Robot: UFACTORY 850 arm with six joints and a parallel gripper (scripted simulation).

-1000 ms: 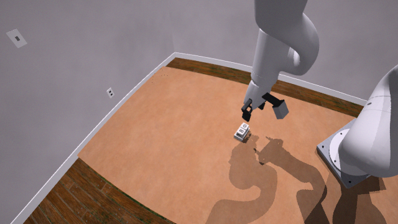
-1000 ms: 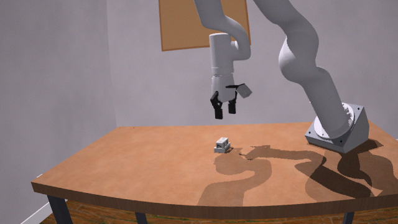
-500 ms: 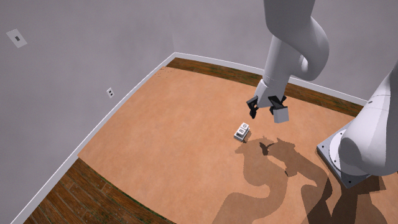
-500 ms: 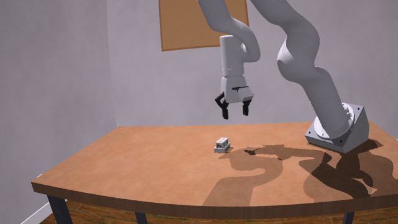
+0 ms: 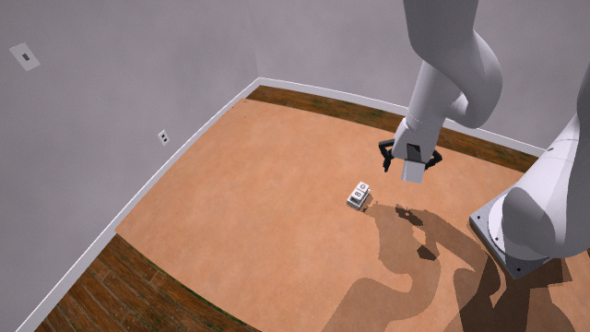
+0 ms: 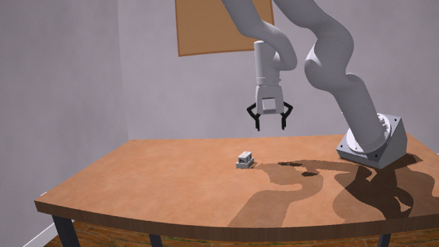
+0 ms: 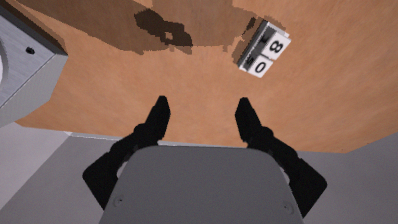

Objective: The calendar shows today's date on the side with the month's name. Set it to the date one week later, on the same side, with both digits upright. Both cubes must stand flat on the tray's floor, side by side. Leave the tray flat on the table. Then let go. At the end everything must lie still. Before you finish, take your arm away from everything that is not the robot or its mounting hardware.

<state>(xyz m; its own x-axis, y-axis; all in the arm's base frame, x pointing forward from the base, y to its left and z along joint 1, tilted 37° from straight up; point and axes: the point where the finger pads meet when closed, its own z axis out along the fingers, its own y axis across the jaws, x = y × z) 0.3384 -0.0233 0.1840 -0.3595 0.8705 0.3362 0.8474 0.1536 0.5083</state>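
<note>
1. Table (image 5: 230, 184) (image 6: 154, 178) (image 7: 200, 75): one, broad, with a mottled orange-brown top and a thick, darker brown edge; three dark legs (image 6: 65, 230) visible from outside.
2. Calendar tray (image 5: 348, 203) (image 6: 243, 165) (image 7: 255, 45): one, pale, flat on the table, near the middle of its width in the exterior view, well apart from the robot's mount.
3. Cubes: two, white, side by side in the tray; upward faces read "0" on one cube (image 5: 363, 186) (image 7: 260, 67) and "8" on the other (image 5: 358, 194) (image 7: 275, 46). Lettering on the sides too small to read.
4. Gripper (image 5: 407, 171) (image 6: 270, 130) (image 7: 202, 105): one, black-fingered, spread wide, nothing held; raised above the table, apart from tray and cubes.
5. Robot mount (image 5: 518, 272) (image 6: 378, 162) (image 7: 50, 62): grey, bolted plate at one side of the tabletop.
6. Shadows (image 6: 288, 178): several, brown, arm-shaped, across the top; one reaches beside the tray.
7. Walls (image 5: 115, 69) (image 6: 171, 96): plain grey, meeting in a corner, with white skirting (image 5: 74, 277) (image 6: 39, 237).
8. Wall fittings: one outlet (image 5: 163, 137); one pale plate (image 5: 25, 56) with a dark centre.
9. Board (image 6: 223, 31): tan, thin-framed, wall-hung, partly behind the arm.
10. Floor (image 5: 129, 295) (image 6: 120, 239): brown wood planks, greenish streaks.
</note>
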